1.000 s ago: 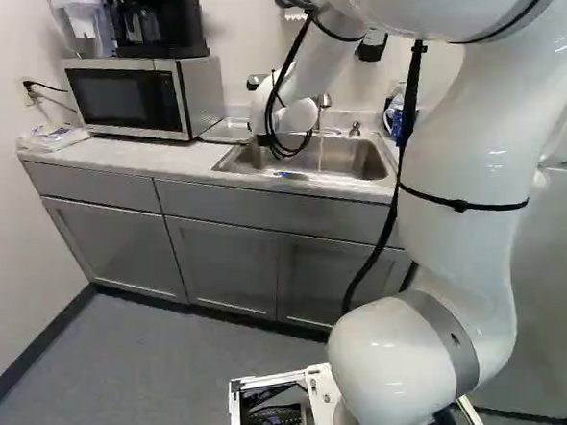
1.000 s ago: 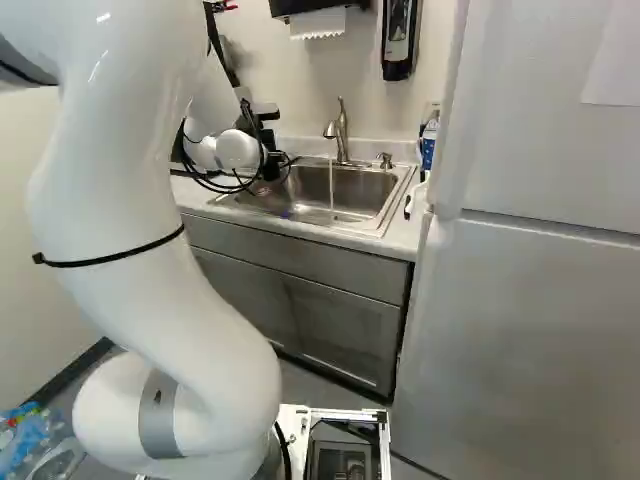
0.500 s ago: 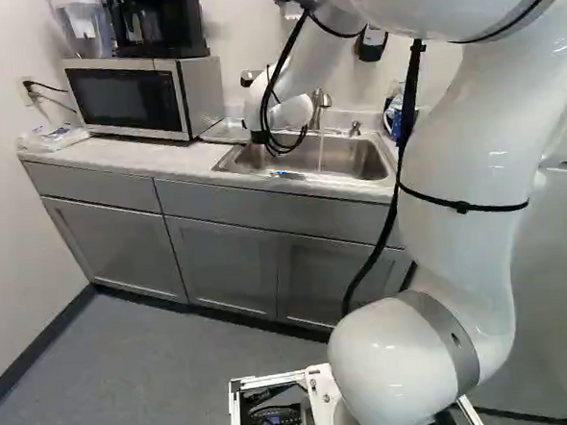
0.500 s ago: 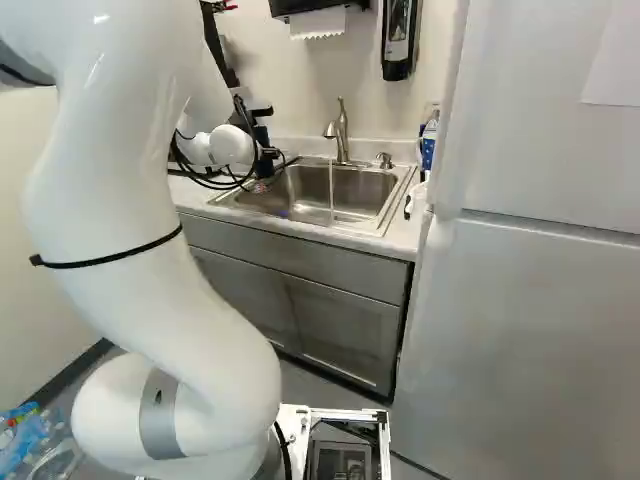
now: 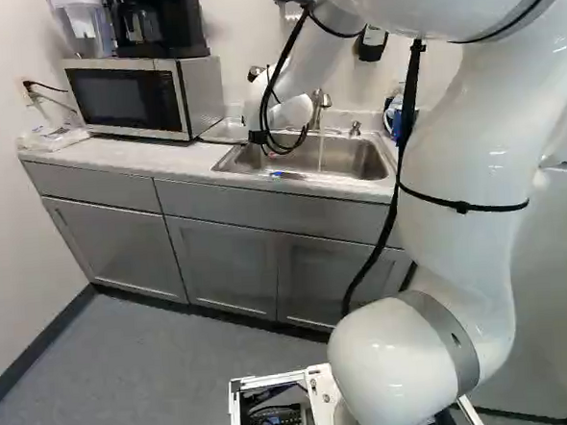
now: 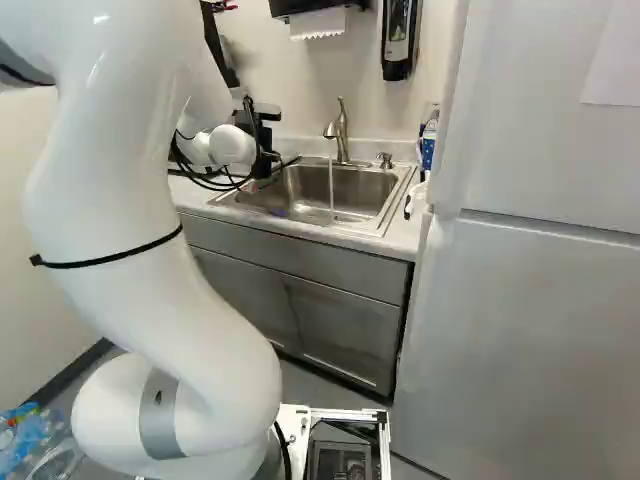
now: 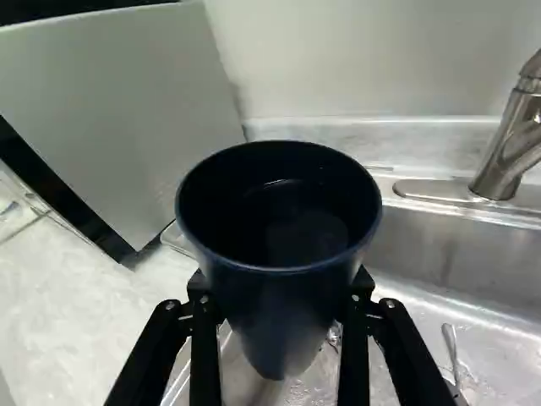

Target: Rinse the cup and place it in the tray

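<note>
Wrist (image 6: 232,146), with cup (image 7: 279,296), shifted left (slightly, away from faucet (image 6: 342,132)).

arm (image 5: 457,144): glossy white, chunky rounded tubes
joint band (image 6: 157,430): plain grey
cables (image 5: 411,94): black, kinda loopy
zip tie (image 5: 461,205): black, pretty snug
fingers (image 7: 205,364): black, silvery screws (image 7: 390,303)
</note>
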Robot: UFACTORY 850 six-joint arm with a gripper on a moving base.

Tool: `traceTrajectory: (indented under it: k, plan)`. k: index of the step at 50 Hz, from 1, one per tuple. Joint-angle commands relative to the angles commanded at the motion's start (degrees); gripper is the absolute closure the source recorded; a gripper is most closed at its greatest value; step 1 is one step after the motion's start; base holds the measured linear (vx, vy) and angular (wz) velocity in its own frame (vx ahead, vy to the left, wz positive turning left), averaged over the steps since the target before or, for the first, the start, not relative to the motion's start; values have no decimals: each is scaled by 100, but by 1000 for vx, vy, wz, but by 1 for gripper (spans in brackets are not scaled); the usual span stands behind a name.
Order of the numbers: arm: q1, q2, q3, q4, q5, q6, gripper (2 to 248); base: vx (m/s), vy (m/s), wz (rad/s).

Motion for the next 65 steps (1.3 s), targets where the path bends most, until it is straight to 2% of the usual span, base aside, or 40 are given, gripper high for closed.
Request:
traceTrajectory:
  k: [65]
  plan:
    - [0, 0, 0, 0, 0, 3914, 126, 0, 0, 0]
